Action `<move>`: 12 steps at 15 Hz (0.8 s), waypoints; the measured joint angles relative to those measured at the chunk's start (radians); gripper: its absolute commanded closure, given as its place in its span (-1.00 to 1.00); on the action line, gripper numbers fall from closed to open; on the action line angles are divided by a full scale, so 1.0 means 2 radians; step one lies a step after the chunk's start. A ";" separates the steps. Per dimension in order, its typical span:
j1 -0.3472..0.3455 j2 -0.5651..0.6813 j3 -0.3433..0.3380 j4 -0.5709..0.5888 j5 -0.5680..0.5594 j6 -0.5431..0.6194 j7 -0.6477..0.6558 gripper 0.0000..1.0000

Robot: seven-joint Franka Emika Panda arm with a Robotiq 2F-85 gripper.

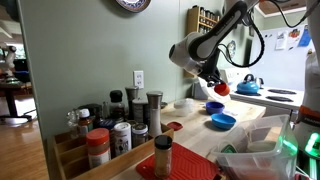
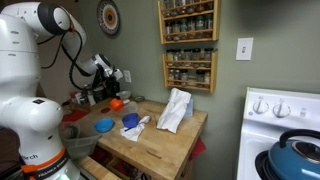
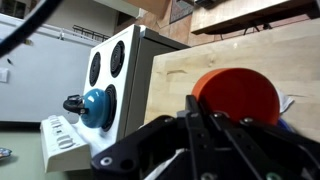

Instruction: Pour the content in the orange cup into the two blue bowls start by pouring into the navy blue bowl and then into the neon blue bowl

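My gripper (image 1: 214, 82) is shut on the orange cup (image 1: 221, 88) and holds it in the air over the wooden table (image 1: 255, 128). The navy blue bowl (image 1: 214, 106) sits just below the cup. The neon blue bowl (image 1: 224, 121) stands next to it, closer to the camera. In an exterior view the cup (image 2: 116, 103) hangs above and behind the navy blue bowl (image 2: 130, 120), with the neon blue bowl (image 2: 104, 125) beside it. In the wrist view the black fingers (image 3: 203, 118) clasp the cup (image 3: 237, 93). The cup's content is hidden.
Several spice jars (image 1: 120, 125) and a flat red disc (image 1: 174, 126) stand at the table's near end. A white cloth (image 2: 175, 110) lies on the table. A blue kettle (image 2: 300, 150) sits on the white stove (image 2: 275, 105). Spice racks (image 2: 188, 45) hang on the wall.
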 measured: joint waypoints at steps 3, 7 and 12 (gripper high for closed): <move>0.011 0.000 0.013 -0.002 0.026 -0.005 -0.021 0.98; 0.034 0.010 0.026 -0.002 0.038 -0.032 -0.027 0.98; 0.058 0.038 0.032 0.000 0.038 -0.054 -0.025 0.93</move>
